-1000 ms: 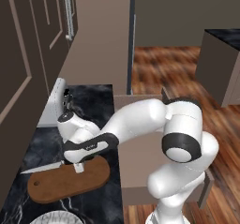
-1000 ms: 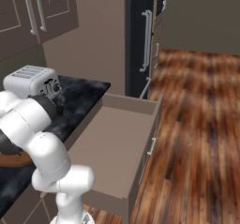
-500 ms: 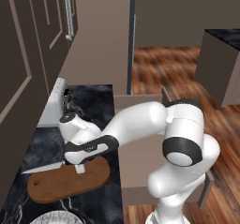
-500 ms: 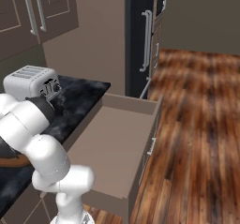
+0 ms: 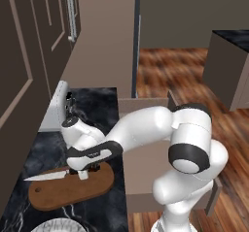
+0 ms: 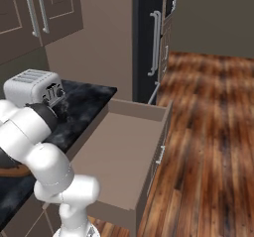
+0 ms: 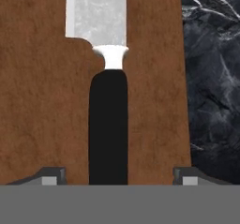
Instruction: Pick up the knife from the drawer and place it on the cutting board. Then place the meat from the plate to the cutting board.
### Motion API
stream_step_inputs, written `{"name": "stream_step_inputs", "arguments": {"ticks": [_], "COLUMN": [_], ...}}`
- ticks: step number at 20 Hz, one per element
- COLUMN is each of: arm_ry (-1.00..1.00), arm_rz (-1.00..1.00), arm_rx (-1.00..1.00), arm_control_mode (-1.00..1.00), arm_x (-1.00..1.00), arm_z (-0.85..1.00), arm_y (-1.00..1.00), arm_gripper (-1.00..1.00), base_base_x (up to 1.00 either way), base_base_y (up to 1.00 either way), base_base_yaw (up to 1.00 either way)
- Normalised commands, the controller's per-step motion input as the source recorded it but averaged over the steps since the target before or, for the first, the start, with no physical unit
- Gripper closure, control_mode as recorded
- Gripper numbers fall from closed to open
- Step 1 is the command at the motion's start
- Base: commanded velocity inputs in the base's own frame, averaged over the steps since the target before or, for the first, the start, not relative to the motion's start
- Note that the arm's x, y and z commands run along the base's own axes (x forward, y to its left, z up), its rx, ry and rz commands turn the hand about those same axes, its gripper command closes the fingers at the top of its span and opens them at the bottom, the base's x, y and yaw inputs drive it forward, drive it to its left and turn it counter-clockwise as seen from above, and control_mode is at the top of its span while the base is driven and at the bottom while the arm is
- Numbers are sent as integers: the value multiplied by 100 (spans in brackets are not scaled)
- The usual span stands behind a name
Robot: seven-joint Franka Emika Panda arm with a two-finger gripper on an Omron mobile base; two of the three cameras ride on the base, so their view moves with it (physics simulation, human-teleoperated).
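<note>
Brown wood of the cutting board [image 7: 42, 106] is seen under the knife [image 7: 108, 124], which is laid flat on it with the black handle toward the gripper [image 7: 117, 176] and the silver blade pointing away; in the left base view the blade tip is seen overhanging the board's far-left end onto the dark marble counter [image 5: 97, 105]. The two finger tips are parted, one on each side of the handle with brown board visible between each and the handle, so the knife is judged released, not clamped. The first step is taken as done apart from the withdrawal. The drawer [image 6: 124, 151] is left pulled out, well to the right of the board, with a bare inside. A ridged rim of the plate [image 5: 58, 224] is seen just below the board at the frame's bottom edge; the meat cannot be made out there, possibly cut off by the edge. Next, a straight lift clear of the handle is called for, then a swing from the board toward the plate, with the fingers kept apart for the small thin strip, which is judged awkward to pinch off a flat dish.
</note>
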Motion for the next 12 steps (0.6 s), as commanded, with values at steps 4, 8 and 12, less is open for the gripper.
{"name": "stream_step_inputs", "arguments": {"ticks": [4,8,12], "arm_ry": [-3,-8,-8], "arm_rz": [0,0,0], "arm_rx": [3,4,3], "arm_control_mode": [-100,-100,-100], "arm_x": [-17,-17,-18], "arm_z": [22,66,78], "arm_y": [-1,0,0], "arm_gripper": [-100,-100,-100], "base_base_x": [0,0,0], "base_base_y": [0,0,0], "base_base_yaw": [0,0,0]}}
